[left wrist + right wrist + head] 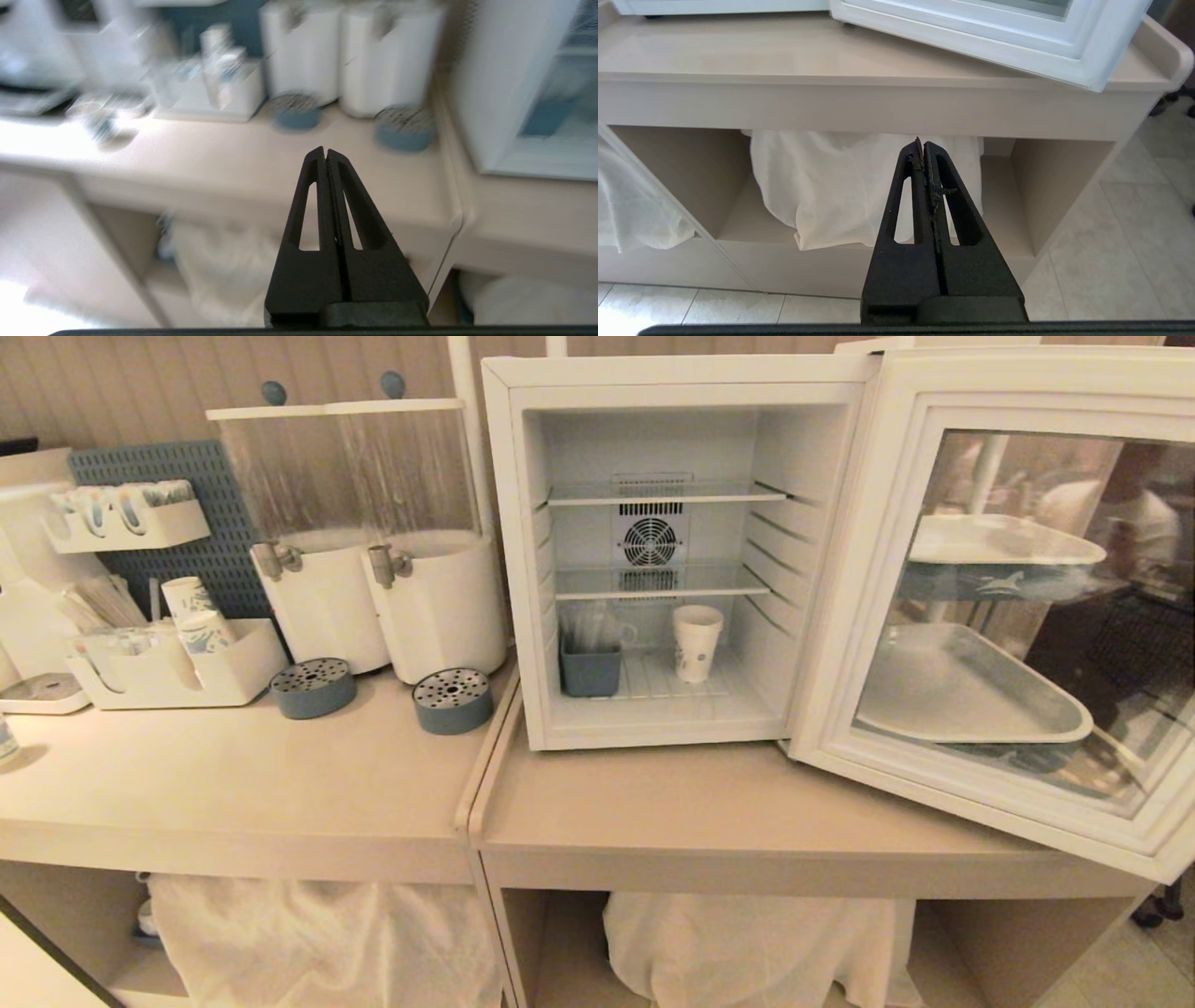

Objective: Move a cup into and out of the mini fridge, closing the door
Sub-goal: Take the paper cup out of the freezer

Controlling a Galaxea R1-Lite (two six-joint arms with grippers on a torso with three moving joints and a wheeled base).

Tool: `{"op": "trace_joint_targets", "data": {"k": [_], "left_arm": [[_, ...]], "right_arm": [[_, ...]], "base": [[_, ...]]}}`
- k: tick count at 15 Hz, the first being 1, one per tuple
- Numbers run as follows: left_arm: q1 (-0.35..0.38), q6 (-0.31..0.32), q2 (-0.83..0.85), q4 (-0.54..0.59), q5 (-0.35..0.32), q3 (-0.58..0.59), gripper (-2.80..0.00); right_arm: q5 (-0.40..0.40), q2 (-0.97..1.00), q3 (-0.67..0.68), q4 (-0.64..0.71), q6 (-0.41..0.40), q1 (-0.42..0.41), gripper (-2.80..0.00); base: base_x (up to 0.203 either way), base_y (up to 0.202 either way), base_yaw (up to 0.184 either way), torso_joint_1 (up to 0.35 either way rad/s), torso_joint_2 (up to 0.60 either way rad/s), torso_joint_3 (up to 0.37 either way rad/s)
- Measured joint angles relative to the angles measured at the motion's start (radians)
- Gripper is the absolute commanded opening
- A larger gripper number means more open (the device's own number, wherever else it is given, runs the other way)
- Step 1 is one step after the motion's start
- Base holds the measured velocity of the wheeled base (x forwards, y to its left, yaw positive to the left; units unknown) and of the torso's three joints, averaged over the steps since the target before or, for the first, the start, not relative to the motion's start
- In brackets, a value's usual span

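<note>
The white mini fridge (691,392) stands open on the right-hand counter. The cup (696,644), white with a blue print, stands upright on the fridge's bottom wire shelf beside a grey-blue bin (590,667). The glass-windowed door (1008,616) is swung wide to the right. Neither arm shows in the head view. My left gripper (325,151) is shut and empty, held in front of the left counter's edge. My right gripper (922,142) is shut and empty, low in front of the right counter, facing the shelf below it.
Two white drink dispensers (392,597) with round grey-blue drip trays (453,700) stand left of the fridge. A white organizer (177,663) holds stacked cups and straws. White cloth bundles (756,943) fill the shelves under both counters. The door overhangs the right counter's front edge.
</note>
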Motion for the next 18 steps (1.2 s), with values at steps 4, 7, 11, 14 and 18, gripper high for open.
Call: {"op": "trace_joint_targets", "data": {"k": [4,7,11,14,18], "left_arm": [[0.013,-0.105,-0.151,0.159,0.266,0.062,-2.8],[0.015,-0.187,-0.178,0.303,0.309,-0.073,-2.8],[0.022,-0.352,-0.186,0.626,0.151,-0.301,-2.8],[0.137,-0.354,-0.186,0.728,-0.059,-0.379,-2.8],[0.23,-0.34,-0.189,0.75,-0.282,-0.367,-2.8]], "right_arm": [[0.0,0.0,-0.003,-0.002,0.001,0.0,-2.8],[-0.002,0.0,-0.004,0.0,-0.001,-0.001,-2.8],[-0.003,0.0,-0.004,0.002,-0.005,-0.001,-2.8],[-0.002,0.0,-0.001,0.004,-0.006,0.0,-2.8],[-0.003,0.0,-0.005,0.003,-0.006,-0.001,-2.8]], "base": [[0.0,0.0,0.0,0.0,0.0,0.0],[0.0,0.0,0.0,0.0,0.0,0.0],[0.0,0.0,0.0,0.0,0.0,0.0],[0.0,0.0,0.0,0.0,0.0,0.0],[0.0,0.0,0.0,0.0,0.0,0.0]]}}
